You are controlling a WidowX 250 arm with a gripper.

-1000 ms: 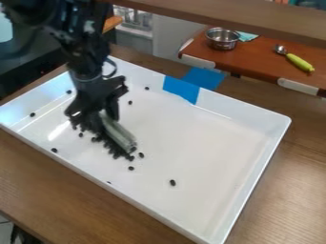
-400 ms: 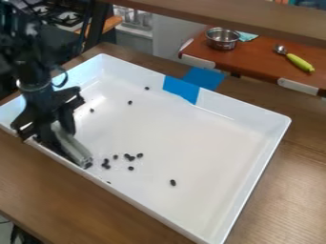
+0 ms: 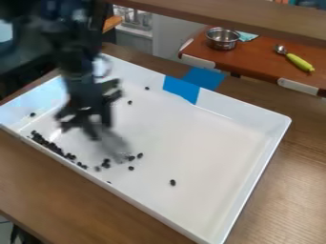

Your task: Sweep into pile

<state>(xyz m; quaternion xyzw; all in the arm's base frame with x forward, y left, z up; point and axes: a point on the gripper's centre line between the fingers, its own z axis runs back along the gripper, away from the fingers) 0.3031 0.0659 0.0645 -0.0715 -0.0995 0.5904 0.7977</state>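
Gripper (image 3: 92, 125) clamped round a blurred grey tool (image 3: 111, 144) in the white tray (image 3: 204, 138)!
Dark beans (image 3: 45, 142) line one side, others scattered!

The big tray (image 3: 197, 128) is white; the little beans (image 3: 54, 147) in it are black; the tape (image 3: 181, 89) on its far side is bright blue; the near table (image 3: 38, 190) is brown with streaky lines.

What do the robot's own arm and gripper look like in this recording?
The arm is black and jointed, with what looks like a thin cable loop at its side. The gripper is black too, angular, and wider than the wrist. I can't make out any markings.
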